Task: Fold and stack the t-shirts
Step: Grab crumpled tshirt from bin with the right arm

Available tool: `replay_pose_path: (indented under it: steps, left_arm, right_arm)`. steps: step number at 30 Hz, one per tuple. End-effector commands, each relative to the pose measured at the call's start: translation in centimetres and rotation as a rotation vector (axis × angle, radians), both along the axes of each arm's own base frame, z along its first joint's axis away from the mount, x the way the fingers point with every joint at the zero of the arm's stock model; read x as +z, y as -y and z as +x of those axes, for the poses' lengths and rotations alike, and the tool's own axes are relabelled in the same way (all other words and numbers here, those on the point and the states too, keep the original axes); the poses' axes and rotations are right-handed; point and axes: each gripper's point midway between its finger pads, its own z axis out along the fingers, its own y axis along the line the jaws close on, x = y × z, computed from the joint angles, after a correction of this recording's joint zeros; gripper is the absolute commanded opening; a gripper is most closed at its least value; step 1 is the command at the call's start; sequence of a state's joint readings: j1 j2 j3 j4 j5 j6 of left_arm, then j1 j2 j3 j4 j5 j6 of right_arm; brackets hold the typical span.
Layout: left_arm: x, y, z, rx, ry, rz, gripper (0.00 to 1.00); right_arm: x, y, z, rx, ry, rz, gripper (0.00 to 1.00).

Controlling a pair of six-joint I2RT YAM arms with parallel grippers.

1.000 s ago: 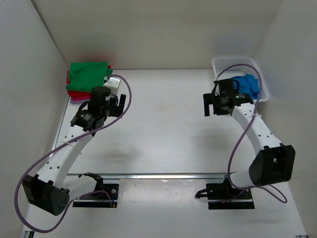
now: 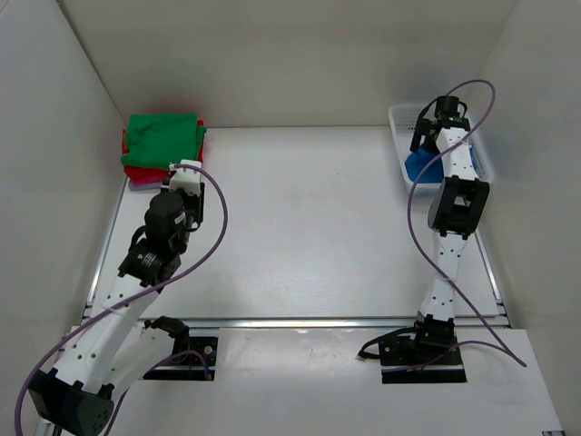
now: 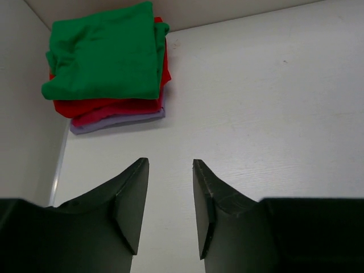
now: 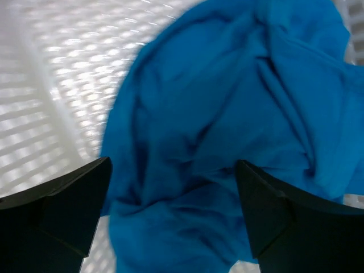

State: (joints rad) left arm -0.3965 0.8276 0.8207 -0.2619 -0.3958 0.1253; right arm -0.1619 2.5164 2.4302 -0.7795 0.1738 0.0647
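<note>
1. Right gripper (image 4: 173,164) hangs over the far right corner of the worktop (image 3: 273,102). Its fingers are spread wide and nothing is caught between them. The bright blue t-shirt (image 4: 227,102) lies crumpled directly beneath, filling the gap between the fingers in the right wrist view.
2. The left gripper (image 3: 170,162) is parted by a narrow gap and holds nothing. It sits above bare worktop near the left edge and faces the folded stack in the far left corner, well apart from it.
3. In that stack the green t-shirt (image 3: 105,54) lies on top, the red t-shirt (image 3: 108,105) is under it, and the pale pink-lavender t-shirt (image 3: 119,119) shows as a thin edge at the bottom.
4. The white mesh basket (image 4: 51,85) in the far right corner holds the blue t-shirt, bunched against its wall.
5. The right wrist view is blurred, so I cannot tell whether the fingers touch the cloth. From above, the right arm covers much of the basket and only a patch of blue shows.
</note>
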Motion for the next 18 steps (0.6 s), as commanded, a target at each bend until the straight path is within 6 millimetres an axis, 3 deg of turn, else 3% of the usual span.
replay_pose_path:
  steps: [1, 3, 6, 7, 8, 10, 13, 15, 16, 18]
  left_arm:
    - [1.3, -1.1, -0.3, 0.054, 0.083, -0.016, 0.46]
    - [1.1, -1.2, -0.2, 0.058, 0.089, -0.025, 0.38]
    - [0.9, -1.3, -0.4, 0.077, 0.077, -0.06, 0.36]
    - [1.0, -1.3, -0.4, 0.077, 0.077, -0.074, 0.36]
    - [0.5, -1.2, -0.3, 0.072, 0.063, -0.075, 0.36]
    - [0.4, -0.8, -0.3, 0.051, 0.058, -0.078, 0.37]
    - [0.2, -0.7, -0.2, 0.044, 0.044, -0.109, 0.38]
    - [0.8, -0.3, -0.4, 0.025, 0.049, -0.131, 0.39]
    - [1.0, 0.1, -0.5, 0.008, 0.053, -0.14, 0.39]
    - [1.7, 0.6, -0.7, -0.016, 0.058, -0.188, 0.39]
  right_arm:
    - [-0.5, 1.9, -0.9, -0.082, -0.035, -0.015, 0.95]
    - [-2.6, 2.0, -1.5, -0.081, -0.09, -0.033, 0.99]
    - [-3.8, 1.8, -1.7, -0.05, -0.117, -0.01, 0.95]
    - [-4.1, 2.0, -1.9, -0.061, -0.129, -0.008, 0.7]
    - [-3.4, 2.1, -1.8, -0.053, -0.117, -0.017, 0.32]
    - [-2.0, 2.0, -1.8, -0.058, -0.099, -0.023, 0.01]
    - [4.3, 1.6, -0.7, -0.035, 0.024, -0.087, 0.0]
    - [12.1, 0.9, -0.3, 0.014, 0.175, -0.156, 0.0]
    - [14.4, 0.0, -0.3, 0.033, 0.221, -0.171, 0.01]
    - [24.3, -2.2, -1.9, 0.077, 0.418, -0.212, 0.0]
